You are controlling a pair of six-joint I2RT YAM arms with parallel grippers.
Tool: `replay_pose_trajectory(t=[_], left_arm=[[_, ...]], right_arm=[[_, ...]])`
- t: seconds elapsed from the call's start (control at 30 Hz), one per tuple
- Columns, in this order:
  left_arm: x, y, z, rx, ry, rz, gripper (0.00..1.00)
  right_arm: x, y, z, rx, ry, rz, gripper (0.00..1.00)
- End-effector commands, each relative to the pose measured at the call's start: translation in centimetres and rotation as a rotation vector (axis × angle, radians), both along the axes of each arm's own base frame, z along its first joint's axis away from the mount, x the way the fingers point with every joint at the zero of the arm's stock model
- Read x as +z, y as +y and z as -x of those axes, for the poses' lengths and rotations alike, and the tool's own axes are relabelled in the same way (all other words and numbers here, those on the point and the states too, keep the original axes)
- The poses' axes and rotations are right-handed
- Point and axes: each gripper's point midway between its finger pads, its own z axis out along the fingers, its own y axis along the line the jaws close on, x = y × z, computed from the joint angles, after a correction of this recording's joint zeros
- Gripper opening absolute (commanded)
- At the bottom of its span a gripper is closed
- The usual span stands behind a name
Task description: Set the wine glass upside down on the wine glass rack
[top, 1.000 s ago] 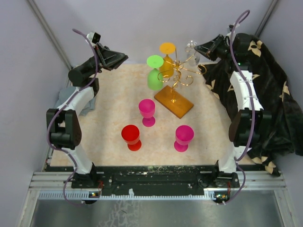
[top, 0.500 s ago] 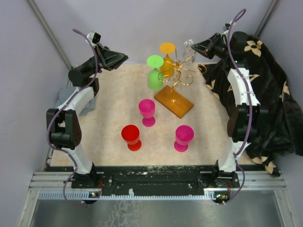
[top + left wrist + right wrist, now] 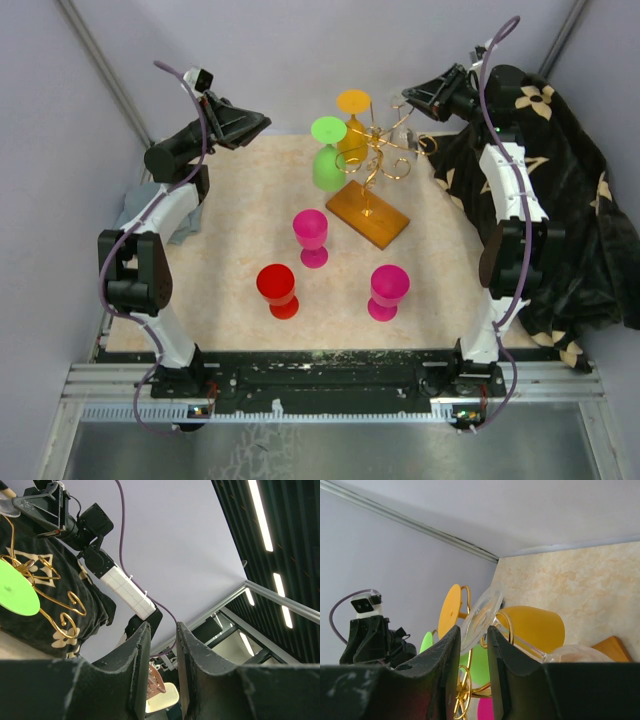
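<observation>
- Letting go of the foot of the clear wine glass [image 3: 482, 612], the right gripper [image 3: 408, 97] has its fingers slightly parted around the thin disc, high at the far right of the table [image 3: 230, 240].
- In the right wrist view the glass lies tilted, with its foot up toward the fingertips and its stem running down to the bowl at the lower right.
- That foot sits just beside a gold curl of the wine glass rack [image 3: 375, 160] and the foot of the orange glass [image 3: 352, 125]. Whether it rests on the wire cannot be told.
- On the rack's left side, the orange glass and a green glass [image 3: 327, 160] hang upside down above the amber base.
- Nearer the arms, two magenta glasses [image 3: 311, 236] [image 3: 388, 290] and a red glass [image 3: 277, 290] stand upright on the table, well apart from the rack.
- At the far left, the left gripper [image 3: 255, 122] hangs raised, its fingers nearly together and grasping nothing.
- Beneath the right arm, a black cloth [image 3: 560, 200] with tan flowers is draped.
</observation>
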Motion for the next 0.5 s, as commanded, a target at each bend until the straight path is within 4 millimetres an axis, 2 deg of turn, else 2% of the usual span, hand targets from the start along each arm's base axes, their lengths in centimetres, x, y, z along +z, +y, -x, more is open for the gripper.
replay_pose_trajectory(t=[0.0,0.17,0.47], left_arm=[[0.82,0.1,1.51,-0.001,-0.067,-0.009,0.33],[0.79,0.13,1.56,-0.001,-0.067,-0.008,0.33],[0.69,0.16,1.62,-0.002,-0.065,-0.004,0.34]], right_arm=[[3.76,0.44,0.87,0.009,-0.122,0.011,0.3],[4.03,0.44,1.13,0.008,-0.115,0.012,0.34],[4.23,-0.39,1.13,-0.054,-0.102,0.091,0.35]])
